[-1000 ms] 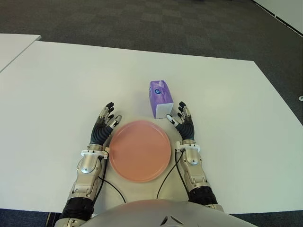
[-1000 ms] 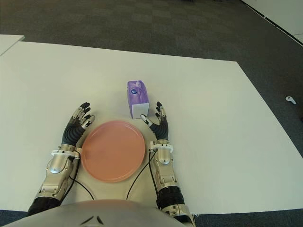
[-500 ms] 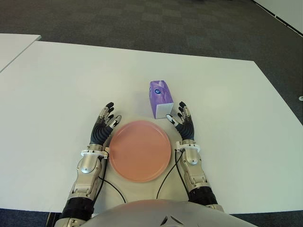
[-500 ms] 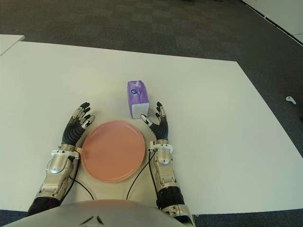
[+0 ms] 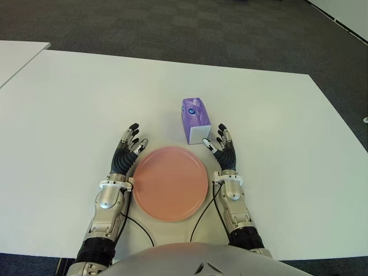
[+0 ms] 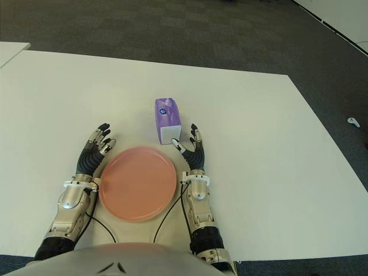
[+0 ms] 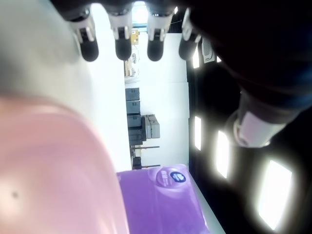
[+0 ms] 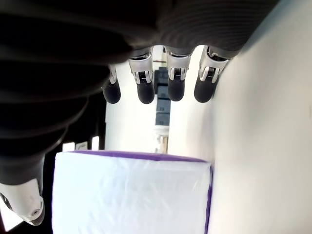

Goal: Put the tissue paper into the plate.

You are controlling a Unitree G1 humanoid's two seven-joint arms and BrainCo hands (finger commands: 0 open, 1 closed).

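Purple tissue pack beside right fingers

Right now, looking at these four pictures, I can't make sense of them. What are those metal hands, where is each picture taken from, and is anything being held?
They belong to a humanoid robot. The two wide pictures come from the twin cameras in its head, looking down at a white table. The two close, odd-looking ones come from a camera on each wrist, looking along that hand's fingers.

On the table lies a pink plate, with a purple tissue pack just beyond its far right edge. The left hand shows beside the plate's left edge, fingers spread. The right hand is on the plate's right, next to the pack, also open. Nothing is held; the pack is not yet on the plate.
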